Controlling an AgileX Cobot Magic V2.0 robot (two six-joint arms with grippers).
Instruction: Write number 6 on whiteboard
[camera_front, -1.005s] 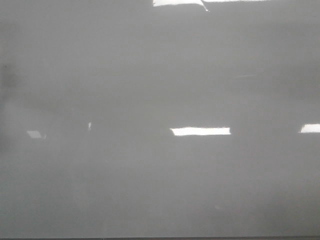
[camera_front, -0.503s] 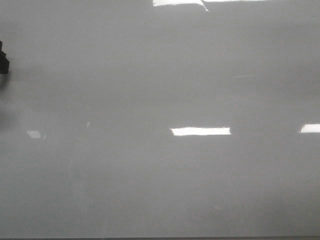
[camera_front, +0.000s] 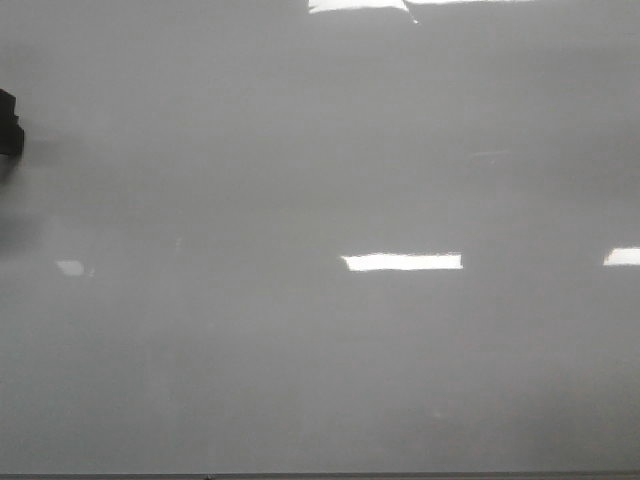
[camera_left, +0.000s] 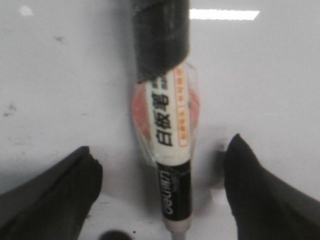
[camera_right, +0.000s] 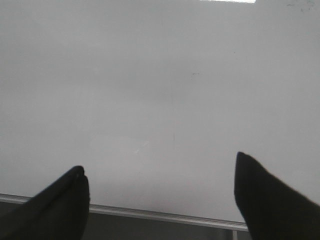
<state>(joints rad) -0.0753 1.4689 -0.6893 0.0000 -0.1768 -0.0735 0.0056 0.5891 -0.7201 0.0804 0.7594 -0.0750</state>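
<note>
1. far left: a dark part of the left arm (camera_front: 8, 122) juts in at the left edge of the whiteboard (camera_front: 320, 330) in the front view; the left tool itself is out of that frame.
2. left tool (camera_left: 160, 165): in its wrist view the two dark fingers stand wide of the marker (camera_left: 167, 150), a white-labelled pen with a black band and a dark wrapped section, which runs up the middle between them. neither finger is seen touching it, so the tool reads as released; what keeps the pen in place is hidden.
3. centre: the board fills the front view, glossy grey-white, with bright glare bars (camera_front: 402, 261) across the middle and at the top edge. no number 6 is visible anywhere on it; the digit is not yet written.
4. right tool (camera_right: 160, 175): spread apart and carrying nothing, it looks over bare board near the thin metal bottom edge (camera_right: 150, 214).
5. judgement: the step in hand is bringing the pen tip to the surface. done well, that means touching down lightly and squarely, starting at the top of the digit, sweeping down in one stroke and closing a small lower loop, with pressure even so the line does not skip.
</note>
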